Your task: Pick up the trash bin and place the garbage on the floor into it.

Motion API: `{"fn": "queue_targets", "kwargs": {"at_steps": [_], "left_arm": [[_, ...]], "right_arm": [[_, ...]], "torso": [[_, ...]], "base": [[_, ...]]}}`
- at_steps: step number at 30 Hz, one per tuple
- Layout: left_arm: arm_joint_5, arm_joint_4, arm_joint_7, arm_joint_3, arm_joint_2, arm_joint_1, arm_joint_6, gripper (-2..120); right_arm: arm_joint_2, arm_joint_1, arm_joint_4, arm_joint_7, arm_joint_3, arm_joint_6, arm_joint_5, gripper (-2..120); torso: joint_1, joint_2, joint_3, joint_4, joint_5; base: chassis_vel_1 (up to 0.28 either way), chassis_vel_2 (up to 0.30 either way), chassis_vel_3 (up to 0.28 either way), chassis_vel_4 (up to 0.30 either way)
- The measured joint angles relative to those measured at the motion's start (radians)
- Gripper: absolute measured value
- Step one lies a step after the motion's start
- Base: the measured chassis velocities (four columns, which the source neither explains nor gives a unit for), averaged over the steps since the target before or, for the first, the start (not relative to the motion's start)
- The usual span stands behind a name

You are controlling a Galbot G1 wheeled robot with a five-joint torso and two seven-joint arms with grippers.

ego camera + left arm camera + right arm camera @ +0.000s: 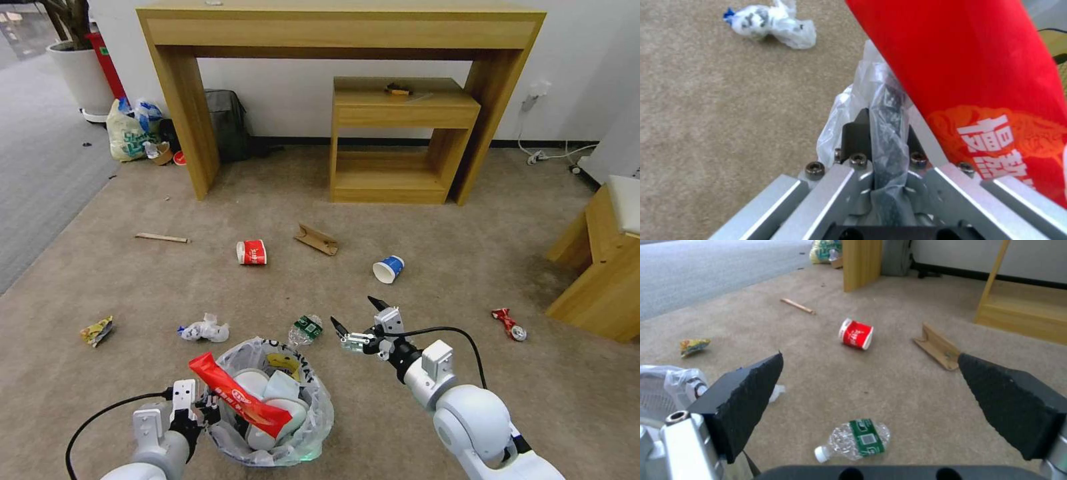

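Now the left gripper [212, 403] clamps the bag-lined round black trash bin's [319, 427] rim while the spread-fingered right gripper [353, 319] hovers well above the crushed clear green-labelled bottle [305, 329], needing a long descent.

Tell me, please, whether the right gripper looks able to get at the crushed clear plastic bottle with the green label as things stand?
Probably yes: the right gripper hangs open well above the crushed clear plastic bottle with the green label, with nothing between them.

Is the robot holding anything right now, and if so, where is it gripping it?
Yes: the left gripper is shut on the trash bin, pinching its bag-covered rim. The right gripper is open and holds nothing.
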Motion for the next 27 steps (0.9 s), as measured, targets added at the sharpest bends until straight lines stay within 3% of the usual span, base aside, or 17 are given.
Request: {"fn": "queue_targets", "kwargs": {"at_steps": [27], "left_arm": [[0.015,-0.021,0.003,0.002,-0.008,0.031,-0.013,0]], "right_arm": [[0.002,-0.020,0.022,-0.002,0.001,-0.001,-0.016,100]], "torso": [[0.000,0.000,0.000,0.0000,-0.0001]], "base": [[0.117,0.122,-0.117,-0.116]]}}
